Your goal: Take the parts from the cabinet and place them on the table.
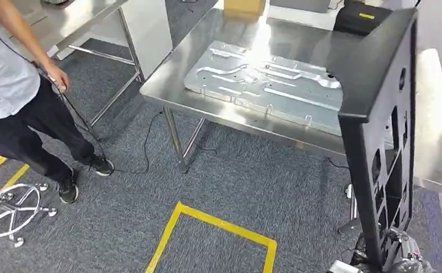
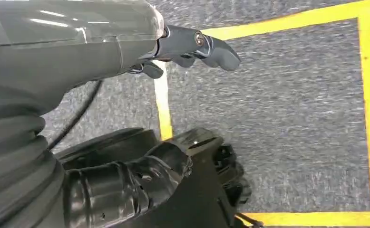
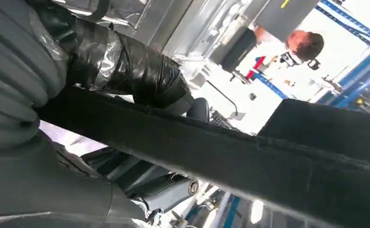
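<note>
The right hand [image 3: 126, 71], its thumb wrapped in black tape, grips the edge of a large black cut-out panel [image 1: 386, 142]. The left hand [image 2: 192, 47] hangs low, fingers loosely apart, holding nothing.

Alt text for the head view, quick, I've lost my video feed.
A tall black panel, held upright by the right hand, stands beside a steel table bearing a flat metal plate. A person stands at left on grey carpet.

head: high, down at table [image 1: 173, 79] | wrists: close (shared: yellow floor tape [image 1: 219, 224])
</note>
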Controlling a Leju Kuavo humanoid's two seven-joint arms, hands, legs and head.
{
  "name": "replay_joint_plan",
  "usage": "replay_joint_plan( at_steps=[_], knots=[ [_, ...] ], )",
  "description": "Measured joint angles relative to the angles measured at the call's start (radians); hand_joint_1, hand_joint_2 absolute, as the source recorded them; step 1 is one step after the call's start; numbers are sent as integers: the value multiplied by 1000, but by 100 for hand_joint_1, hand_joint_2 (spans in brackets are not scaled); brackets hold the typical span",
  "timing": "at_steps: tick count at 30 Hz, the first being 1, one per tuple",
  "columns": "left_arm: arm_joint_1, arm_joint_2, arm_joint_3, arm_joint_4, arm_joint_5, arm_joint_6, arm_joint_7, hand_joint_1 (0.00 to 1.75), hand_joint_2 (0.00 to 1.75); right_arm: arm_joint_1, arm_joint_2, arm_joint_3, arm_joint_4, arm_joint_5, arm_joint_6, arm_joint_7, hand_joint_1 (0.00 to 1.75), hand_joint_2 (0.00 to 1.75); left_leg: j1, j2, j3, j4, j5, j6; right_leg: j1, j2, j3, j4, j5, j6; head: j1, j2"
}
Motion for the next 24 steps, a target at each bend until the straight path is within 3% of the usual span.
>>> replay_joint_plan(
  at_steps=[3,4,5,7,8,9,10,12,13,14,17,19,20,23,24],
  knots=[
    [-4,0,-1,0,-3,0,-1,0,175,-1,0,-1,-1,-1,0,0,175,175,4,4,13,-3,-16,-15,-4,4,11,-10,-8,-21,-2,0],
    [-5,0,-2,0,-3,0,-2,0,175,-3,0,-1,-1,-1,0,-1,175,175,6,3,4,29,-29,-17,-2,3,20,-13,-13,-29,0,0],
    [-4,0,-2,0,-4,0,-2,0,175,-6,-1,-1,-1,-1,0,-2,175,175,6,3,-30,92,-56,-18,-1,0,26,-14,-17,-36,-2,0],
    [-3,0,-4,0,-5,0,-2,0,175,-10,-1,-1,-1,-2,0,-3,175,175,5,3,-132,260,-113,-18,5,-2,33,-14,-27,-45,-2,0],
    [-1,0,-5,0,-7,0,-2,0,175,-11,-2,-1,-1,-1,0,-5,175,175,5,3,-179,323,-119,-18,9,-1,40,-14,-33,-47,-2,0],
    [1,0,-5,0,-8,0,-2,0,175,-11,-3,-1,-1,-1,0,-6,175,175,5,3,-200,331,-97,-15,11,1,48,-14,-39,-48,-2,0],
    [3,0,-6,0,-10,0,-1,0,175,-11,-4,-1,-1,-2,0,-6,175,175,4,3,-196,293,-50,-10,14,4,59,-14,-47,-47,-2,0],
    [3,0,-7,0,-13,0,-1,0,175,-12,-5,-1,-2,-2,0,-7,175,175,-2,2,-144,124,71,9,19,6,88,-15,-65,-46,-2,0],
    [4,1,-8,0,-13,0,-1,0,175,-12,-5,-1,-3,-2,0,-7,175,175,-7,2,-125,73,90,21,16,6,89,-17,-73,-45,-1,0],
    [3,2,-8,0,-13,0,-1,0,175,-15,-6,-1,-4,-2,0,-7,175,175,-13,4,-113,58,77,23,22,8,90,-14,-80,-35,2,0],
    [1,2,-13,0,-13,0,-1,0,175,-16,-8,-1,-8,-2,0,-8,175,175,-17,4,-105,32,68,28,17,5,107,-18,-72,-18,0,0],
    [4,2,-13,0,-13,0,-1,0,175,-17,-10,-1,-9,-2,0,-8,175,175,-10,2,-70,7,70,34,10,4,106,2,-79,-13,0,0],
    [2,2,-14,0,-13,0,-1,0,175,-21,-13,-1,-9,-2,0,-8,175,175,-9,2,-59,1,67,39,10,4,80,52,-96,-7,0,0],
    [-1,2,-16,0,-13,-1,-1,0,175,-23,-16,-1,-9,-5,0,-8,175,175,-9,2,-46,0,53,45,7,4,-57,243,-168,7,1,0],
    [-1,2,-16,0,-13,-1,-1,0,175,-23,-17,-1,-9,-5,0,-8,175,175,-9,1,-37,0,45,44,6,4,-88,265,-163,10,0,0]
  ],
)
